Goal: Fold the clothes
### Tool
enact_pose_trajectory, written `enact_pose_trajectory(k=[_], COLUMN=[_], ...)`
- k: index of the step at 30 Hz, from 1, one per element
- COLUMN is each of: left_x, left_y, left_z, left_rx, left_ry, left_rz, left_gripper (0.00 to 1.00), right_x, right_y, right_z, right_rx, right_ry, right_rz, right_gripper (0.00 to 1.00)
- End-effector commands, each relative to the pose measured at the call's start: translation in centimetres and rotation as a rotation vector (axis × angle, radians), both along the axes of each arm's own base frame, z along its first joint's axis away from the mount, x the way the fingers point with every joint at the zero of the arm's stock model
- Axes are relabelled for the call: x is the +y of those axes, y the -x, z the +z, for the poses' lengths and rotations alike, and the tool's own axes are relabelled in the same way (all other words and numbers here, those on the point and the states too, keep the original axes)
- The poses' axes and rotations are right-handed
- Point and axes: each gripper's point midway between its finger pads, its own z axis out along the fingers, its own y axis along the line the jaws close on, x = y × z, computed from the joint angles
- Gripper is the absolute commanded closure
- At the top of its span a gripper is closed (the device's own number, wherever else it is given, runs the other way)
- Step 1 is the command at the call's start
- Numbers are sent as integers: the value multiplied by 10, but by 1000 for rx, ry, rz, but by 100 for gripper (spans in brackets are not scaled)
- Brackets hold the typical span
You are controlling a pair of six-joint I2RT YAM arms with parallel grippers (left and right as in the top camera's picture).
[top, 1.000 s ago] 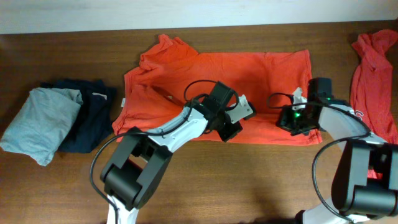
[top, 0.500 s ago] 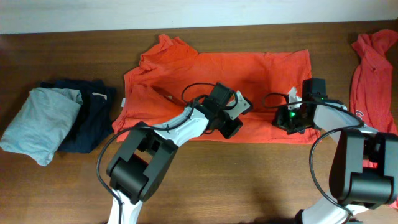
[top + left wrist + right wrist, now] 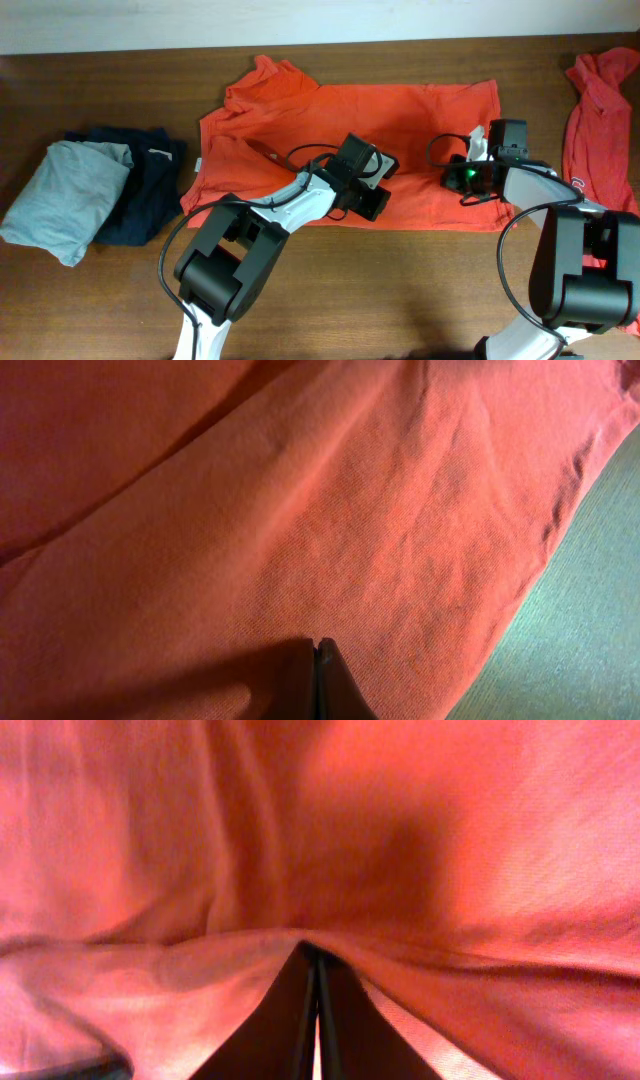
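Observation:
An orange-red T-shirt [image 3: 340, 120] lies spread out flat in the middle of the table, its neck to the left. My left gripper [image 3: 368, 203] is shut, with its tips resting on the cloth near the front hem [image 3: 318, 645]; I see no fold between them. My right gripper [image 3: 462, 182] is shut on a raised ridge of the same shirt near its right end [image 3: 310, 948]. The cloth bunches into a crease across the tips. A second orange-red T-shirt [image 3: 598, 120] lies crumpled at the right edge of the table.
A folded light-grey garment [image 3: 65, 195] and a folded dark navy garment [image 3: 145, 185] lie side by side at the left. Bare wooden table [image 3: 400, 290] runs along the front. The table surface shows beside the hem in the left wrist view [image 3: 590, 610].
My right gripper has moved a little back and to the left over the shirt. My left gripper has shifted slightly along the front hem.

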Motion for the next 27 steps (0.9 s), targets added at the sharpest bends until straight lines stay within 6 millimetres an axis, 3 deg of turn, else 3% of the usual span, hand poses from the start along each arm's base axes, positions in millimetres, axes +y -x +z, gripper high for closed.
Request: enact_pose_trajectory(k=[1,7,13,18,27], left_x=[7,7,7,6,6], left_y=[2,2,2,0,-7], left_z=[-17,-17,-17,-16,-10], left_rx=[48,51,49,43,20], left_ry=[-33,-33,-32,-27,-17], left_rz=[33,36,35,35,31], left_gripper=[100,100,100,100,100], right_x=[-18,-44,-62,-50,-32], right_y=[-4,-12,-10,7,48], right_z=[-8,-2,30,51,27], right_rx=[4,-23,-16,39,220], right_ry=[92,178,93,-44,-57], right_rz=[-66,-127,-169,-142,-127], right_gripper=[94,95,95,95,95])
